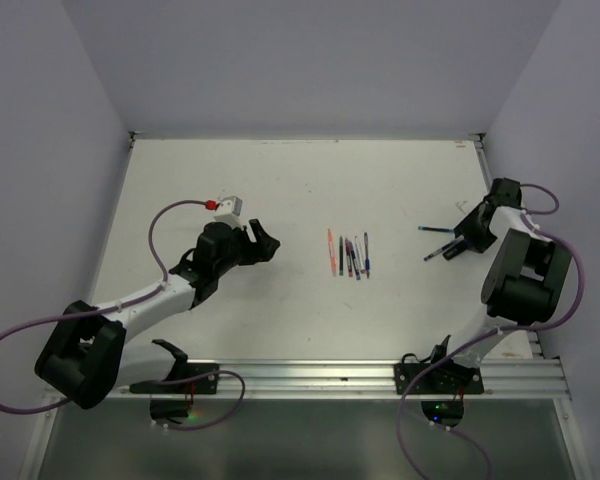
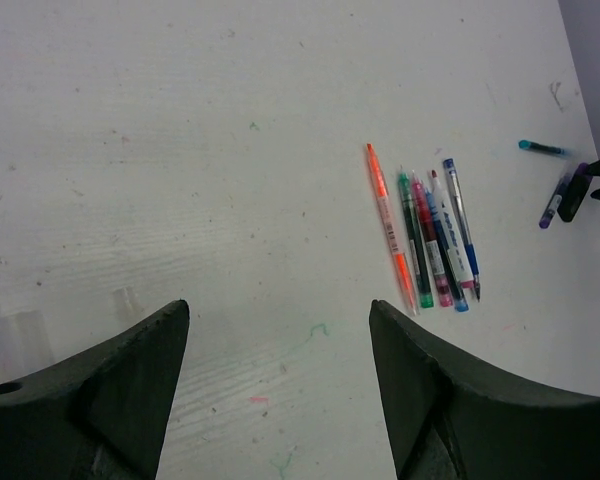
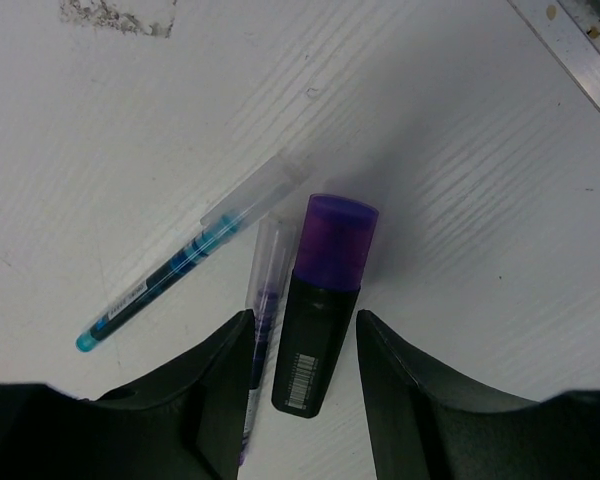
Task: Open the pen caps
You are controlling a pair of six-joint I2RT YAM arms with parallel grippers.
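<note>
Logged row of pens (image 1: 348, 255) side by side at the middle of the bench (image 1: 230, 180), each along the 12-to-6 o'clock line (caps there too small to sort out). Found left end effector (image 1: 268, 242) at 9 o'clock of that row, spread wide and holding nothing. Confirmed in left wrist view: fingers (image 2: 130, 360) well apart, only white surface between.

Found right end effector (image 1: 459, 242) at 3 o'clock of the row, over 3 separate items. From right wrist view:
- Noted black marker (image 3: 310, 350) between the 2 fingers, purple cap (image 3: 335, 235) on, pointing to 12 o'clock.
- Noted thin purple pen (image 3: 265, 300) just beside the marker at 9 o'clock, whitish cap (image 3: 273, 240) on.
- Noted teal pen (image 3: 150, 290) further toward 9 o'clock, slanted from 7 to 1 o'clock, clear cap (image 3: 260, 190) on at the 1 o'clock end.

Recorded right end effector as part-way open, straddling the marker. Gap visible on the 9 o'clock side; contact on the 3 o'clock side not discernible.
</note>
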